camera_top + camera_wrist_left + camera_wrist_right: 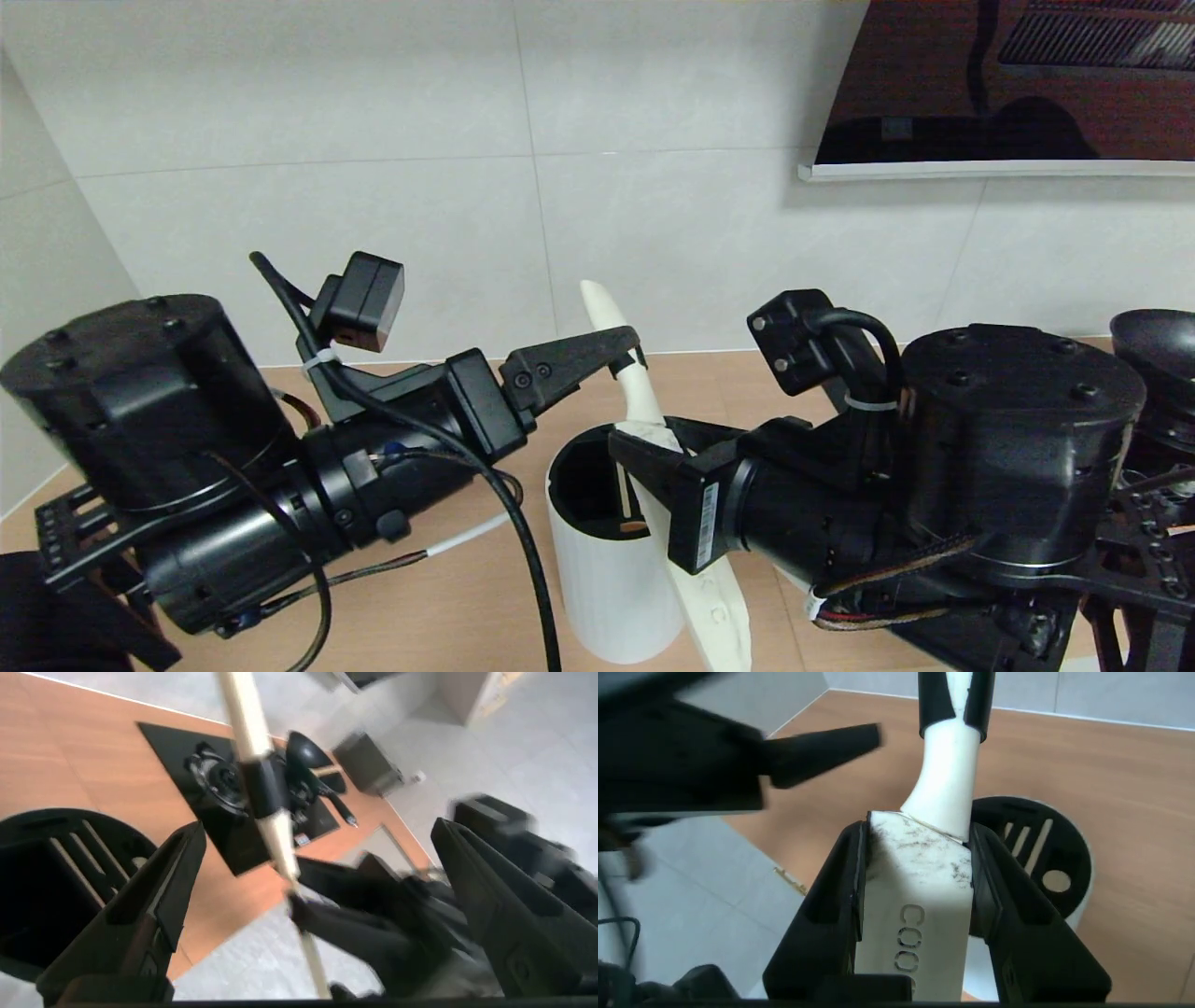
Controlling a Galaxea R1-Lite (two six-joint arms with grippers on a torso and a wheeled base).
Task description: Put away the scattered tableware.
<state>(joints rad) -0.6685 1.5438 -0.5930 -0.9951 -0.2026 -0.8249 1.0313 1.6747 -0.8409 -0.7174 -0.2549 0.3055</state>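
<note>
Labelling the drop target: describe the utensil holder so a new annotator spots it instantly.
On the wooden counter below the tiled wall stands a white cylinder with a dark, empty inside and slots and a round hole in its bottom. It is the only upright tub; the white spatula beside it is flat and clamped in the right claw.

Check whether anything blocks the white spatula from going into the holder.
Nothing visible blocks the opening of the holder. The white spatula, clamped in the jaws of the right gripper, passes its rim. No sticks stand inside; the open jaws of the left gripper straddle the handle.
</note>
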